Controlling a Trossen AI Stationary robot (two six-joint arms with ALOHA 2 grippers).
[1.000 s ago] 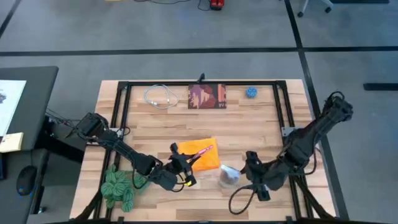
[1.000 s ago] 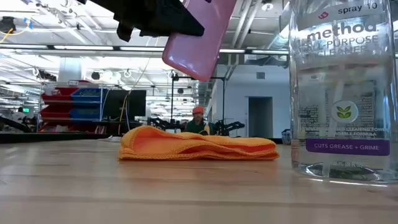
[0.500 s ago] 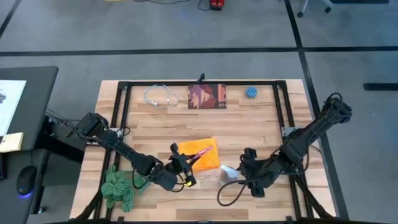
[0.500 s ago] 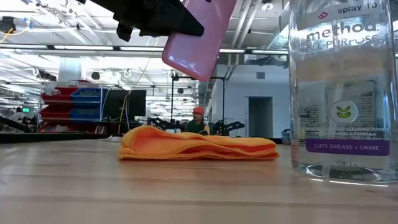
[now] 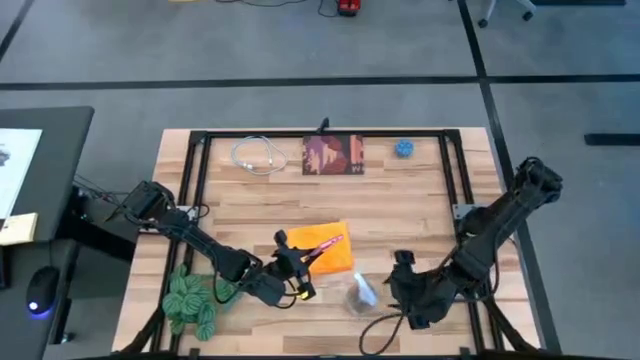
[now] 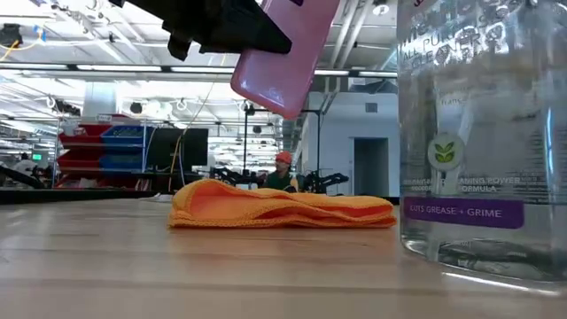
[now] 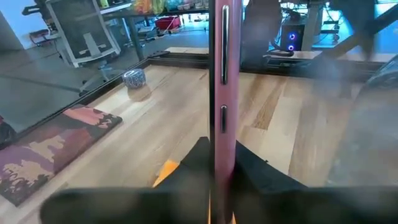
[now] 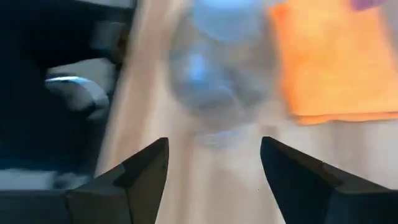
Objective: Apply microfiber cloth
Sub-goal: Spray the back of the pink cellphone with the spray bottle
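The clear spray bottle [image 5: 359, 294] has been shifted toward the table's front edge by the spread-fingered right gripper [image 5: 398, 288], while the pink phone [image 6: 288, 55] stays clamped in the left gripper [image 5: 297, 262].

A clear plastic spray bottle [image 5: 359, 294] stands just beside the orange microfiber cloth [image 5: 322, 245] (bare wood beyond both).

cloth [image 5: 326, 246] left of bottle [image 5: 358, 294]

Soft, matt orange microfiber cloth [image 6: 282, 206] lies on my pale wooden counter [image 6: 177, 266], beside a glossy clear plastic bottle [image 6: 483, 133].
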